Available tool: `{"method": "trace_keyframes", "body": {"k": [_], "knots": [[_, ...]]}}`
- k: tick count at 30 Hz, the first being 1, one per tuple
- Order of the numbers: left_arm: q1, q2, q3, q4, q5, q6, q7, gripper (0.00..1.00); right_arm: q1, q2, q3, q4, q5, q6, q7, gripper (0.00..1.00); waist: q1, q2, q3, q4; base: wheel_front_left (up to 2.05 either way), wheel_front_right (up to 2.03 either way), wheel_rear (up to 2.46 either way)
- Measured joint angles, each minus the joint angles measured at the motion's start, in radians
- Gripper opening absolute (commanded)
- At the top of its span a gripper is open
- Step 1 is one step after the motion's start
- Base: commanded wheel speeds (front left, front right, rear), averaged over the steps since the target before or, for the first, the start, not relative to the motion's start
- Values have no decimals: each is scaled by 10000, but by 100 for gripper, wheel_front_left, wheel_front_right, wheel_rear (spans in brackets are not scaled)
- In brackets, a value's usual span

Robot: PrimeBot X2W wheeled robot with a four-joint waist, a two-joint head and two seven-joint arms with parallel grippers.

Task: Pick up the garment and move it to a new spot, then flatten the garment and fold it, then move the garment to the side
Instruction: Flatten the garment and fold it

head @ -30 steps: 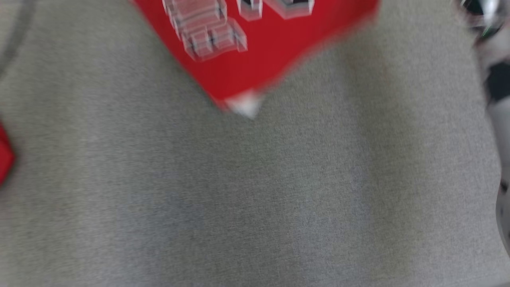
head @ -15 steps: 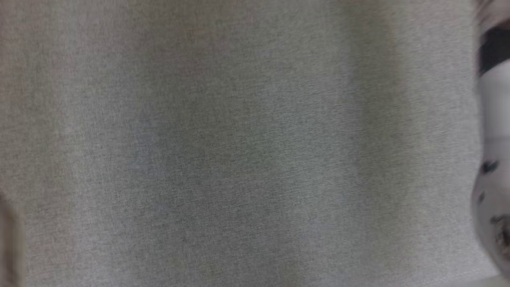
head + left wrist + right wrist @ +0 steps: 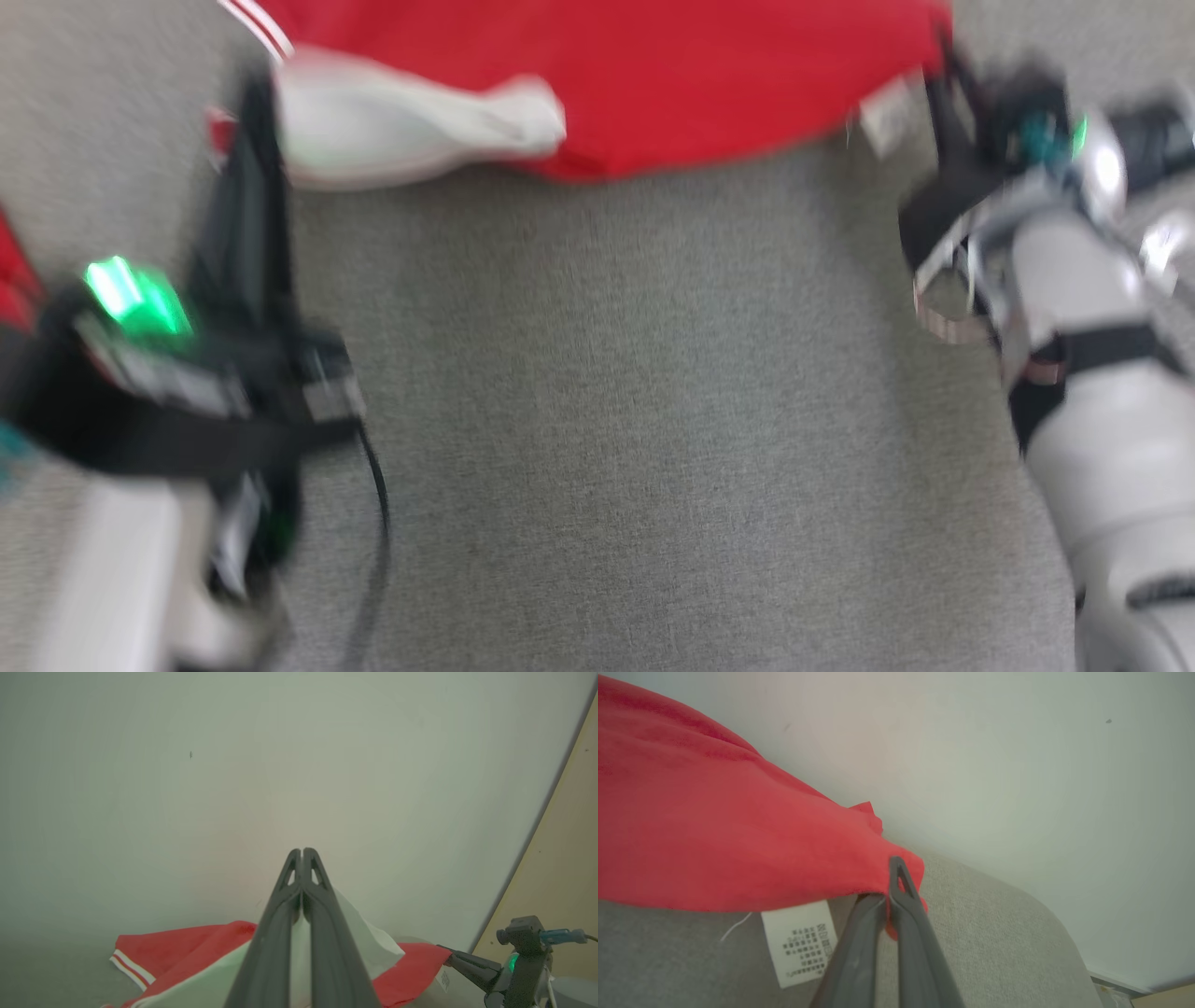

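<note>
The garment (image 3: 672, 84) is red with a white part (image 3: 401, 121) and striped trim, stretched across the top of the blurred head view. My left gripper (image 3: 254, 103) is shut on its white part at the left. In the left wrist view the closed fingers (image 3: 302, 851) point at a pale wall, with white cloth (image 3: 369, 942) pinched lower down between them. My right gripper (image 3: 943, 65) is shut on the red corner at the right. The right wrist view shows its tips (image 3: 896, 865) clamped on the red hem (image 3: 714, 826), above a white care label (image 3: 801, 942).
A grey fabric surface (image 3: 635, 420) spreads below the garment and between both arms. A pale wall (image 3: 280, 765) stands behind it. A beige upright panel stands at the right of the left wrist view.
The head camera has swung: first a red printed cloth at the top, then bare grey fabric, now both grippers and the garment's edge. The picture stays blurred.
</note>
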Motion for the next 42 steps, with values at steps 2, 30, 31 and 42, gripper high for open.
{"method": "trace_keyframes", "body": {"k": [2, 30, 31, 42], "knots": [[1323, -221, 23, -44, 48, 2, 2, 0, 691, -94, -82, 186, 0, 0, 36, 0, 0, 0, -376, 58, 0, 0, 0], [9060, -1429, -1120, -368, -614, 0, 2, 0, 6795, -1438, 2176, -1394, 4403, 0, 5074, 0, -1, -3, -5315, 1051, 0, 0, 0], [9217, -1377, -1126, -412, -619, 2, 2, 0, 7177, -1597, 2213, -2036, 4615, 0, 5526, 0, -1, -3, -5352, 1054, 0, 0, 0], [9687, -1108, -1252, -1221, -732, 178, 224, 0, 11471, -2508, 314, -10333, 5381, 0, 9937, 0, 0, -2, -5216, 596, 0, 0, 0]]}}
